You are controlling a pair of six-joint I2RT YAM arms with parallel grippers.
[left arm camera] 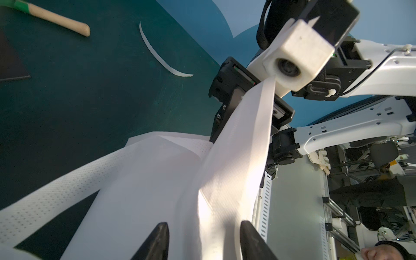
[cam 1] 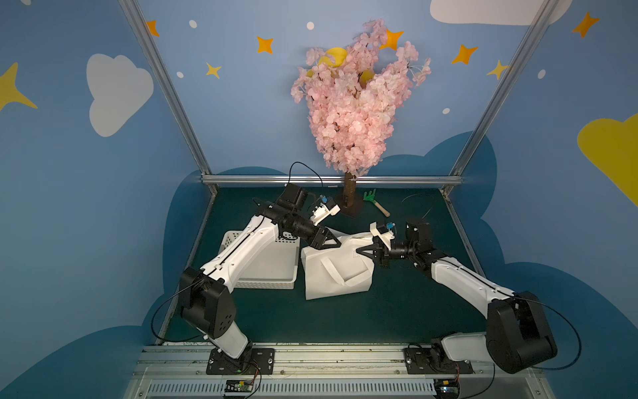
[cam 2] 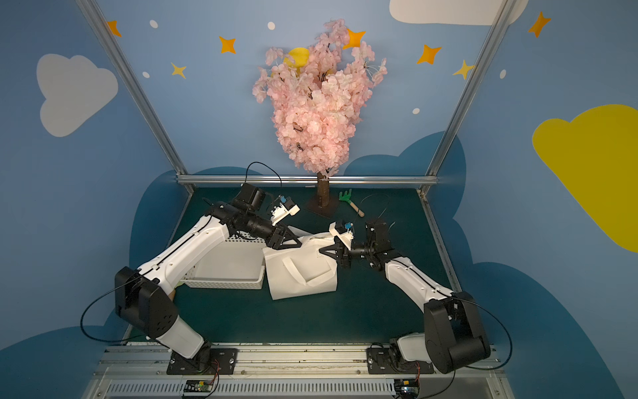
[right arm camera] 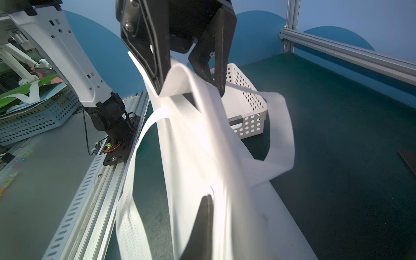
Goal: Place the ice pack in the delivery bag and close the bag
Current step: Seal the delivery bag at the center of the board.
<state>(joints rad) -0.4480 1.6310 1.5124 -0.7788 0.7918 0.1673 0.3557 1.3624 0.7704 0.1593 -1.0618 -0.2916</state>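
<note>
Bag: the delivery bag [cam 1: 336, 273] is set on the green table [cam 1: 379, 311], just beside the white basket [cam 1: 266, 284]. It is seen slumped, with its mouth pinched nearly flat.
Pack: the ice pack is not made out in any view, and whether it is hidden under an arm cannot be told.
Reason for the hold: the two ends of the rim are taken, judged so that the mouth can be drawn open for the pack.
Right side: the right gripper [right arm camera: 206, 202] is clenched on the rim fabric at the end nearer its own arm.
Left side: the left gripper [left arm camera: 203, 225] is set astride the rim at the basket end. Its fingers are apart with fabric between them, and no clamp is seen yet.
Bag to grippers: the bag is spanned between the two and met by both at the rim.
Handles: one strap [cam 1: 328, 267] is draped down the front, and a second strap [right arm camera: 281, 135] is looped loose toward the basket.
</note>
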